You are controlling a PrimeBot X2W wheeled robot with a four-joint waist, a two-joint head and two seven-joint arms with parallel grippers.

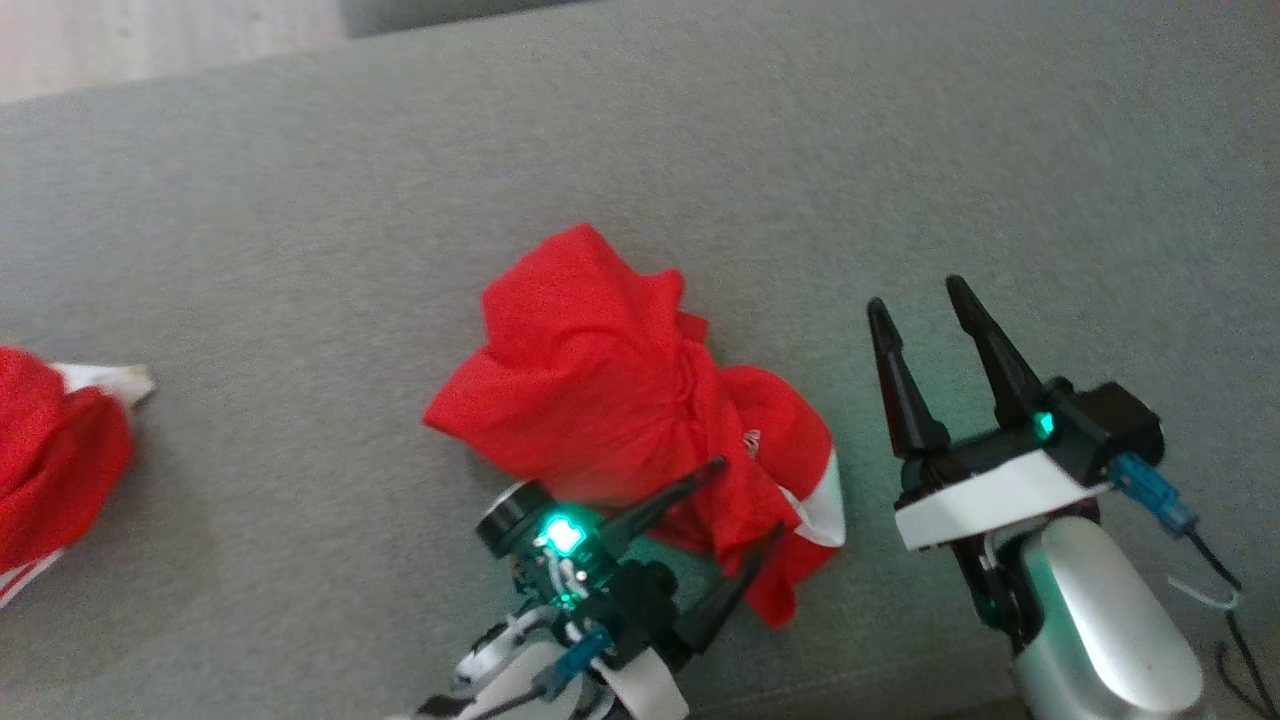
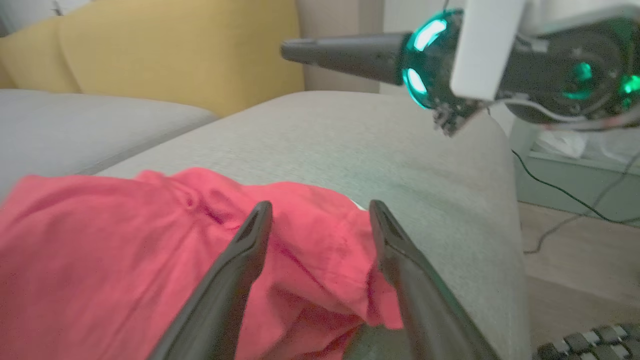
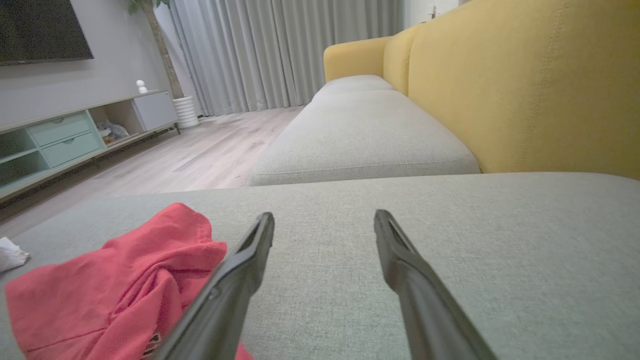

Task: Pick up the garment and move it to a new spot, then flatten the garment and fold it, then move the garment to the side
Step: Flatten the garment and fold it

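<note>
Looking at that grey sofa seat (image 1: 700, 150), with the yellow backrest (image 3: 525, 85) far beyond the fingertips, why is the robot working down at the front edge?

Because that's where the garment (image 1: 590, 380) is. It's a crumpled red heap on the cushion, directly ahead of the left gripper (image 1: 748, 496). I'd say it's bunched like that because nothing has spread it out yet, so the pick-up is the step in hand.

Has that gripper got hold of it?

No. Its fingers are spread wide, straddling the heap's near corner by the white trim (image 1: 825, 500). They're over the cloth without pinching it. From its wrist you see red folds between both fingers and beyond them.

And the other one?

The right gripper (image 1: 916, 294) is wide apart too and carries nothing. It hangs over bare cushion, with the garment off to its left, near but not touching. My guess is it's placed there to take a second corner.

Anything in the way?

Not much. Another red bundle (image 1: 50, 460) lies well off to the left gripper's left, apart from this one, so it shouldn't get caught up. A thin cable (image 1: 1215, 570) trails behind the right gripper's wrist, and it looks clear of the cloth.
</note>
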